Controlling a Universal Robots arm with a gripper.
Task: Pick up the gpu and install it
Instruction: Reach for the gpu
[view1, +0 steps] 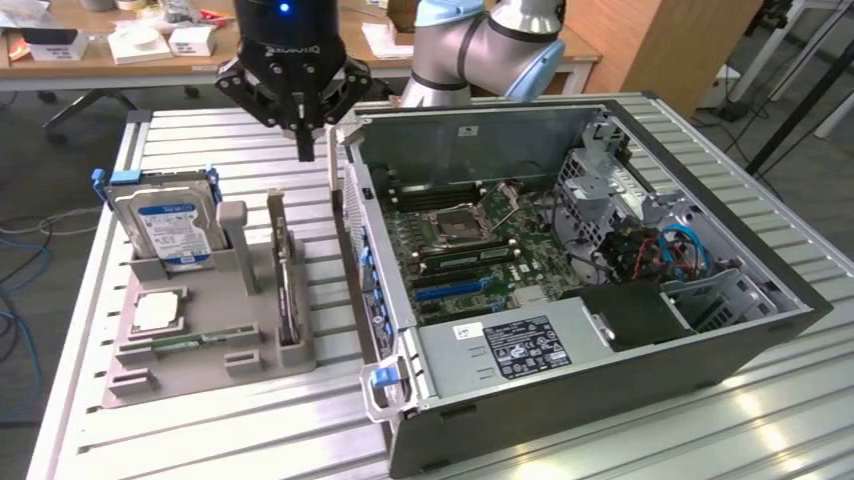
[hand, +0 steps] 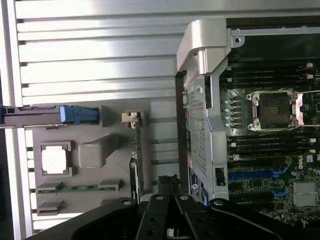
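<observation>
The gpu (view1: 280, 262) stands on its long edge in a slot of the grey holder (view1: 200, 345), at the side nearest the computer case; in the wrist view its thin top edge (hand: 138, 165) and metal bracket (hand: 131, 118) show. My black gripper (view1: 306, 148) hangs above the table beyond the gpu's far end, close to the case's corner. Its fingers look shut together with nothing between them, and it is well clear of the card. In the wrist view the gripper (hand: 168, 182) lies between the gpu and the case wall.
The open computer case (view1: 574, 250) lies at the exterior view's right, with its motherboard (hand: 270, 150) and blue slots (view1: 447, 288) exposed. The holder also carries an upright silver hard drive (view1: 167, 228), a square CPU chip (view1: 158, 308) and a RAM stick (hand: 77, 188). A cluttered desk (view1: 134, 45) stands behind.
</observation>
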